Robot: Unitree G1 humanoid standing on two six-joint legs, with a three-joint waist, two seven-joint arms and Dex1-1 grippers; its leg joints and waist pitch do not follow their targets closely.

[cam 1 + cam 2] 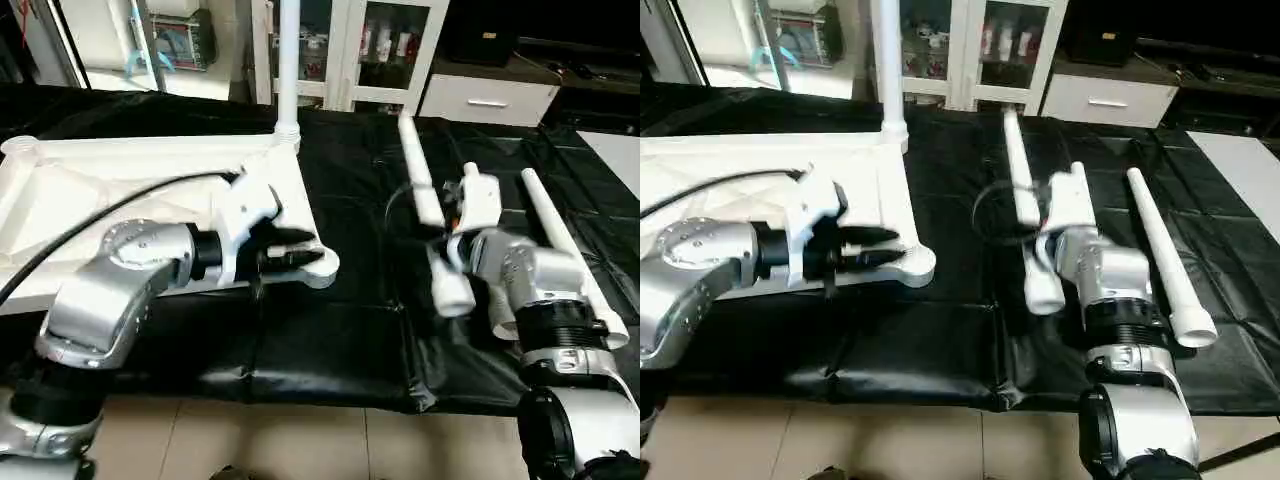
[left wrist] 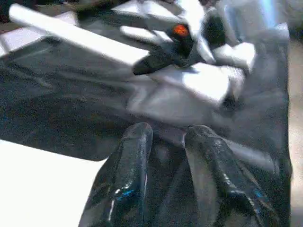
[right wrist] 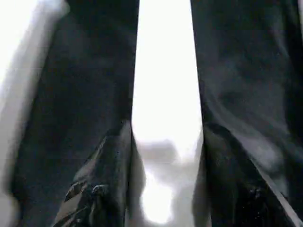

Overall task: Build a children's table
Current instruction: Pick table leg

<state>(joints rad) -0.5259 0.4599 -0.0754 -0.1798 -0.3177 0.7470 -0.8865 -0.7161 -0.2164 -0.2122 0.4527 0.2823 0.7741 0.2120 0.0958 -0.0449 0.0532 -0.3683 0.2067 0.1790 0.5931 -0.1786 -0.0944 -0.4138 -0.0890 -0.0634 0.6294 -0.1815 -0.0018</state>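
1. The white tabletop (image 1: 120, 190) lies upside down on the black sheet (image 1: 340, 340), on the robot's left side, with its ribbed underside facing up.
2. One white leg (image 1: 289, 60) stands upright in the far corner socket of the tabletop.
3. The near corner socket (image 1: 318, 264) at the tabletop's right edge has no leg in it.
4. The left gripper (image 1: 292, 247) points at this near socket; its two black fingers (image 2: 124, 179) stand a little apart and pinch nothing, with their tips just over the socket.
5. A second leg (image 1: 1025, 215) is being lifted off the sheet in the middle, to the right of the tabletop, its wide end toward the robot.
6. The right gripper (image 3: 165, 184) is around this leg: one finger on each side of the white tube, touching it.
7. A third leg (image 1: 1165, 255) lies further to the right, beside the right arm, apart from the second leg.
8. Behind the sheet stands a white cabinet (image 1: 375, 50) with glass doors.
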